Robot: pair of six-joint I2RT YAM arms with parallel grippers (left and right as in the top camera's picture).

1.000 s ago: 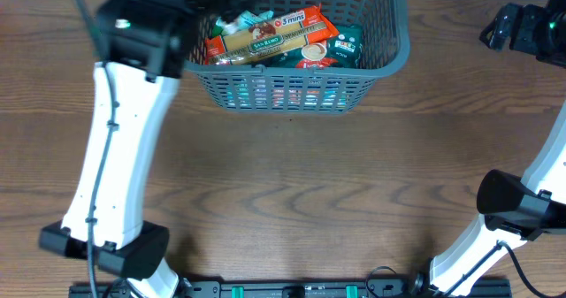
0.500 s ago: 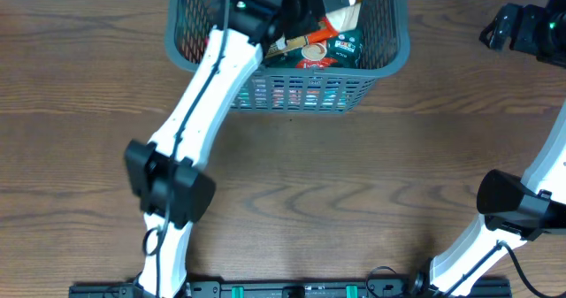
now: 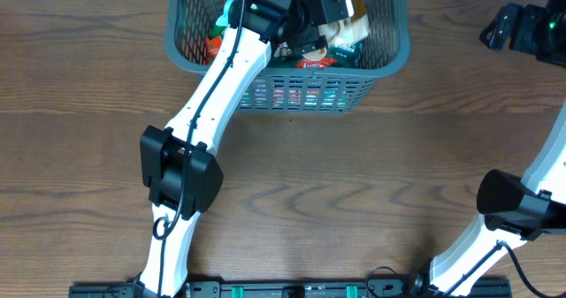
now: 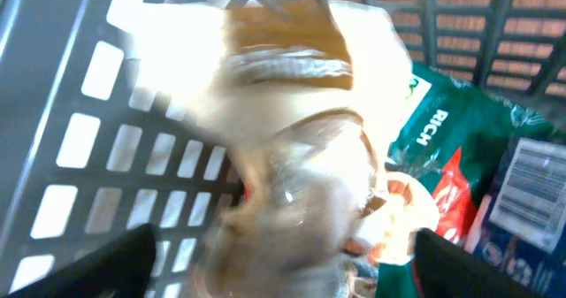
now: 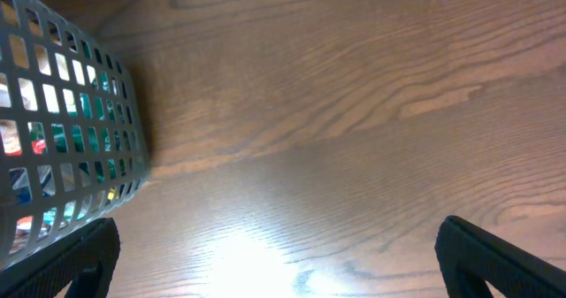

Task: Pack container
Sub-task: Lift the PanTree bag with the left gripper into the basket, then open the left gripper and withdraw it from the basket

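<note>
Across the near part of the bench (image 3: 371, 183), no grocery item was seen lying outside the container (image 3: 292, 93), so the packing was judged to be well along, with perhaps one last piece to be settled. Further back, at the far right, the right pincer (image 3: 516, 28) was held above bare wood beside the container, and in its wrist view its jaws were spread wide with nothing between them.

At the far edge of the bench, about the middle and partly cut off by the top of the overhead view, the container was stood upright with its open side up. Its long axis was laid left to right across the bench, one long slotted wall being turned toward the arms.

Inside it, several packs were already bedded, among them a green pack (image 4: 442, 139) and a red one (image 3: 314, 61). The left pincer (image 3: 305, 11) was reached in over the near rim, and a pale package (image 4: 292, 112) with a brown band was seen close under its camera, blurred, above the packs below. The fingers (image 4: 119, 263) were set apart on either side of that package, and it was being let go.

What was left, by this judgement, was for the arm to be drawn clear.
</note>
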